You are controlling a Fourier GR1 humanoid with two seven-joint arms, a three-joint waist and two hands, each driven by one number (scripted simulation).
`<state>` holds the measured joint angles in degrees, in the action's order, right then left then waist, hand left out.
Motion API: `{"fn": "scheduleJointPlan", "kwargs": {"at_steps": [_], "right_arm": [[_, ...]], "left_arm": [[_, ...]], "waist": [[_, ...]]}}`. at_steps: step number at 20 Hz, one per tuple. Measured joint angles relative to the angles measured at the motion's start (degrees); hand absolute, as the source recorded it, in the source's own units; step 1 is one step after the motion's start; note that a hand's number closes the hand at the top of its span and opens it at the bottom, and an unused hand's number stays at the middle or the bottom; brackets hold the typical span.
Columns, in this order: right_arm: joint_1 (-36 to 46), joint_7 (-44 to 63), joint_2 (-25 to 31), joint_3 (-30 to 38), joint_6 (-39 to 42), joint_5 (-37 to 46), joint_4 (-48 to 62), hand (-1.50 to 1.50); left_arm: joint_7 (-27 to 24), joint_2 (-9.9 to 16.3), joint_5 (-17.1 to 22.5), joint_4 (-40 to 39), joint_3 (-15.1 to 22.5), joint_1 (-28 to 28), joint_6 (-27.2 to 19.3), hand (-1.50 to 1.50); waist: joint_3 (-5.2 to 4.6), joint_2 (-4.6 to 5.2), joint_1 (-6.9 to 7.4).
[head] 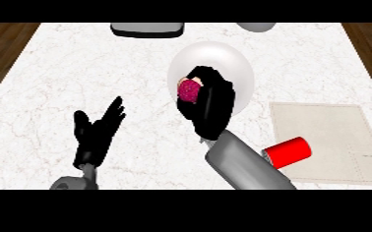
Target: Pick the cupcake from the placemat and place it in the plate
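I see my right hand (207, 103) curled round the cupcake (190, 89) over the plate (218, 61), while my left hand (98, 128) rests open above the tabletop (87, 69).

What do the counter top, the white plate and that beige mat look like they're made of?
The counter top looks like polished white marble, with faint grey-pink veins. The plate looks like glazed ceramic or porcelain: smooth, white, softly shaded. The placemat looks like matte woven cloth, beige with a stitched border, though paper can't be ruled out.
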<state>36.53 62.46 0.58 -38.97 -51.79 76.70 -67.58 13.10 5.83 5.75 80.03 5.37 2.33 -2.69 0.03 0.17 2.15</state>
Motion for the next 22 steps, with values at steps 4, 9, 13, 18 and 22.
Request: {"fn": "scheduleJointPlan", "kwargs": {"at_steps": [4, 9, 13, 18, 22], "right_arm": [[2.7, -1.3, -0.2, 5.2, -4.5, -1.5, 7.1, 1.50], [7.3, -6.9, 0.1, 11.3, -10.3, -8.4, 17.2, 1.50], [9.3, -14.5, 1.1, 14.0, -14.4, -16.5, 23.5, 1.50], [11.7, -16.1, 1.4, 17.0, -7.9, -26.3, 29.8, -1.50], [11.8, -24.3, 1.9, 19.5, -3.5, -35.0, 32.7, -1.50]], "left_arm": [[-0.3, -0.5, -0.4, 0.8, 0.4, -1.1, -0.4, 0.00], [-0.2, 0.0, 0.2, 1.6, -0.1, -1.9, 0.4, 0.00], [-0.6, 0.1, 0.3, 2.3, -0.3, -2.8, 0.7, 0.00], [-0.1, 0.4, 0.4, 2.3, -0.5, -2.0, 1.1, 0.00], [-0.7, -0.3, -0.2, 2.1, 0.2, -1.5, 1.0, 0.00]], "waist": [[0.03, 0.19, -0.04], [0.06, 0.37, -0.16], [0.08, 0.43, -0.14], [0.08, 0.84, 0.50], [0.18, 1.36, 1.33]]}}
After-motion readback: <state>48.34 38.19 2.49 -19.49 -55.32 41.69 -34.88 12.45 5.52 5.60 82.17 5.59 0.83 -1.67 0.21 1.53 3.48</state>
